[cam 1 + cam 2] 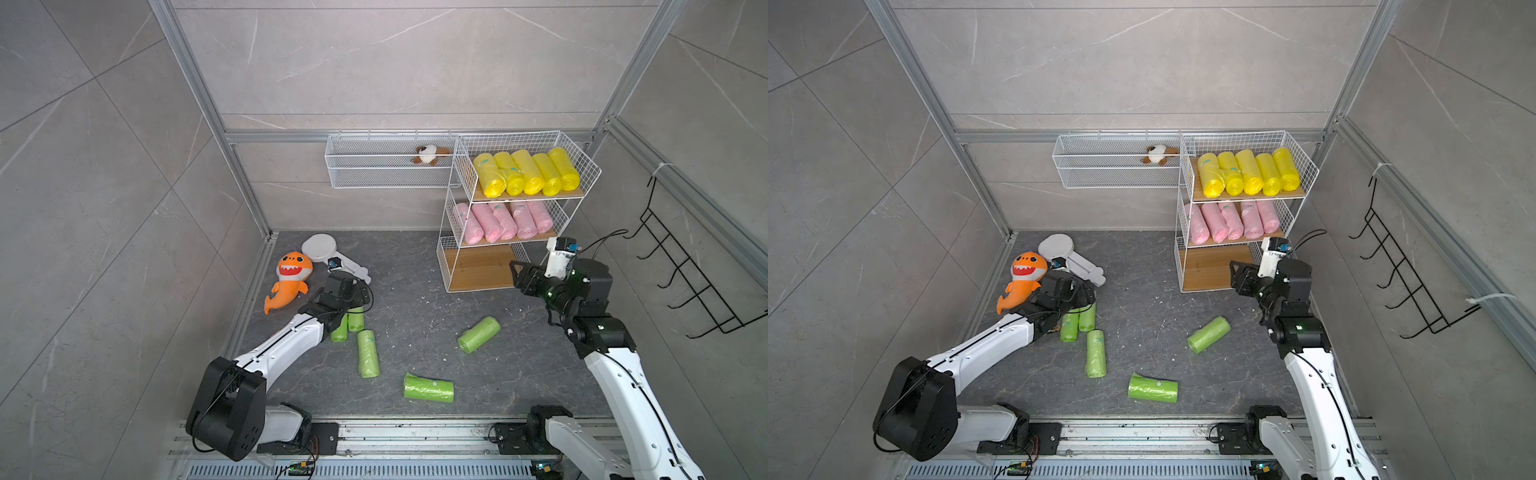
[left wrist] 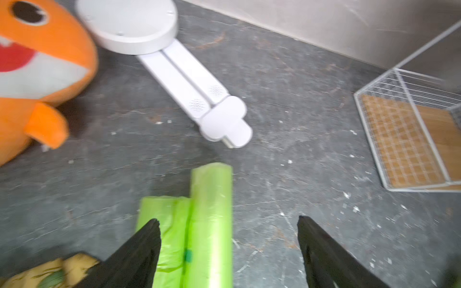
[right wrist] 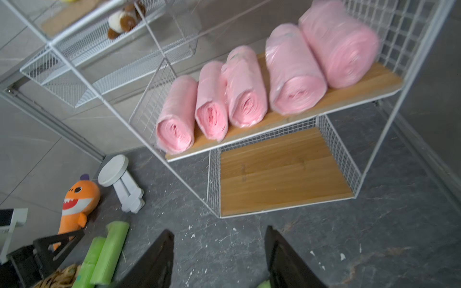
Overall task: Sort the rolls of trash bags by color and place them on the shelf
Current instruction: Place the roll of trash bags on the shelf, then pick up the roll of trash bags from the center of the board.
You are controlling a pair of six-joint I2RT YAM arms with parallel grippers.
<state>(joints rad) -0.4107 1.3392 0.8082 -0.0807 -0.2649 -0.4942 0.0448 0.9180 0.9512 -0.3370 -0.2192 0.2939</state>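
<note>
Currently, stock: rolls of trash bags, 15 pcs.
- Yellow rolls (image 1: pixel 525 172) x5: shelf (image 1: pixel 478 266) top tier.
- Pink rolls (image 1: pixel 503 222) x5: mid tier.
- Green rolls x5: all on dark tabletop (image 1: pixel 415 291); bottom tier bare.
  - Touching pair (image 1: pixel 355 320) under L gripper (image 2: pixel 227 219).
  - Single (image 1: pixel 368 353) just beside the pair.
  - Single (image 1: pixel 428 387) near front edge.
  - Single (image 1: pixel 478 334) nearer the shelf.
- L gripper: jaws spread wide over the pair, nothing pinched.
- R gripper (image 3: pixel 219 229): near bottom tier, jaws apart, empty.
- Handling (est.): light, soft, squashy. Film wrap prob. slick; loose ends may unfurl.
- Grip (rec.): across mid-length, jaws square to the roll's axis, moderate squeeze. In the pair, take the longer roll (image 2: pixel 212 212); its neighbour touches it and may drag along.
</note>
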